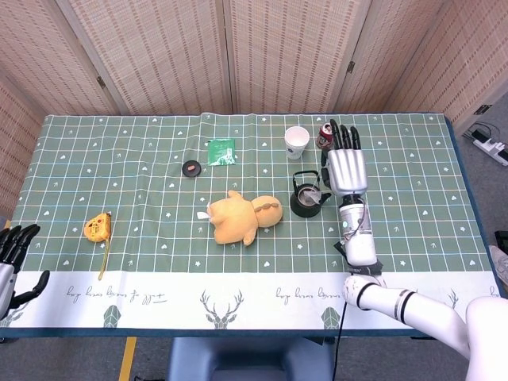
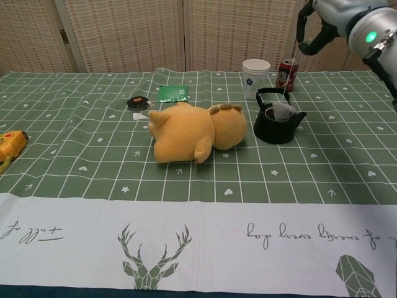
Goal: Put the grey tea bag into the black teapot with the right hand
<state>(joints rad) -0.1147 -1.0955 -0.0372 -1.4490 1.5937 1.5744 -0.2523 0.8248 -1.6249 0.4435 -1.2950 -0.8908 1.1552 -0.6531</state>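
The tabletop (image 1: 413, 151) carries a yellow plush toy (image 1: 242, 217) near its middle. Above the black teapot (image 2: 276, 118) to the toy's right, the right hand (image 1: 344, 165) hovers, half closed, holding the tea bag's string. The left hand (image 1: 13, 255) lies at the near left edge, fingers apart. The grey tea bag (image 2: 283, 112) rests in the teapot's mouth.

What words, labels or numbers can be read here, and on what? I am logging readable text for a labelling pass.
White tablecloth border: cursive script, upside down in the chest view, not legible.
Red drink can: cartoon face, lettering too small to read.
White paper cup: small blue mark, no readable text.
Green flat packet: print too blurred to read.
Yellow tape measure: nothing readable.
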